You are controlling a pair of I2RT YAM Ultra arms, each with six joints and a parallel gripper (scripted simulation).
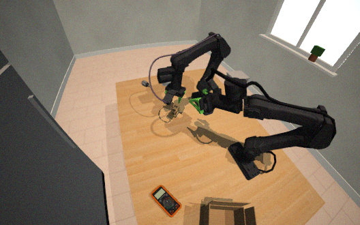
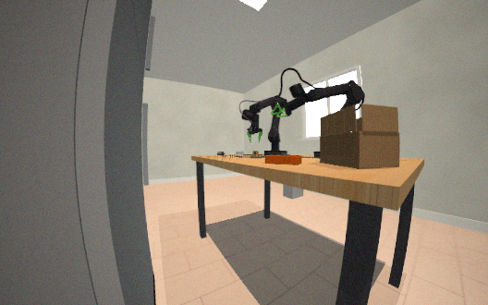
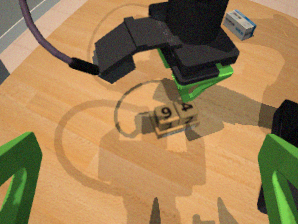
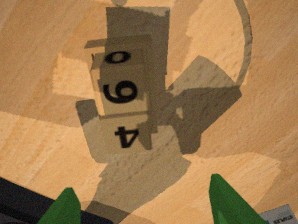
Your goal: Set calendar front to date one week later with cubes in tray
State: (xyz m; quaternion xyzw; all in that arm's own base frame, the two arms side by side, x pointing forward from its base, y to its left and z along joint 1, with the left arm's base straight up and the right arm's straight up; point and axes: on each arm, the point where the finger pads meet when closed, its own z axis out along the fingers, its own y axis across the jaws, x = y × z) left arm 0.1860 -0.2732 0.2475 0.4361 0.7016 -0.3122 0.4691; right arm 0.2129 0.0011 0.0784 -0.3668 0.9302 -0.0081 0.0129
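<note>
The calendar stands on the wooden table. Its left cube (image 3: pixel 166 113) (image 4: pixel 120 90) has a 9 on top, and a 0 shows on its end face in the right wrist view. Its right cube (image 3: pixel 186 107) (image 4: pixel 126 136) has a 4 on top. They sit side by side in the tray (image 3: pixel 175 132). The faces below the 9 and 4 in the left wrist view carry small dark digits, too blurred to read surely. My right gripper (image 2: pixel 255 139) (image 4: pixel 142 190) is partly open and empty, above the calendar. My left gripper (image 2: pixel 278 111) (image 3: pixel 149 145) is wide open and empty, off to one side and higher.
An orange multimeter (image 1: pixel 166 201) (image 2: pixel 283 160) and an open cardboard box (image 1: pixel 204 215) (image 2: pixel 339 149) stand far from the calendar. A small box (image 3: pixel 240 25) (image 4: pixel 281 215) lies beyond the right gripper. A small grey object (image 1: pixel 145 83) is near the table's far edge. The two arms are close together.
</note>
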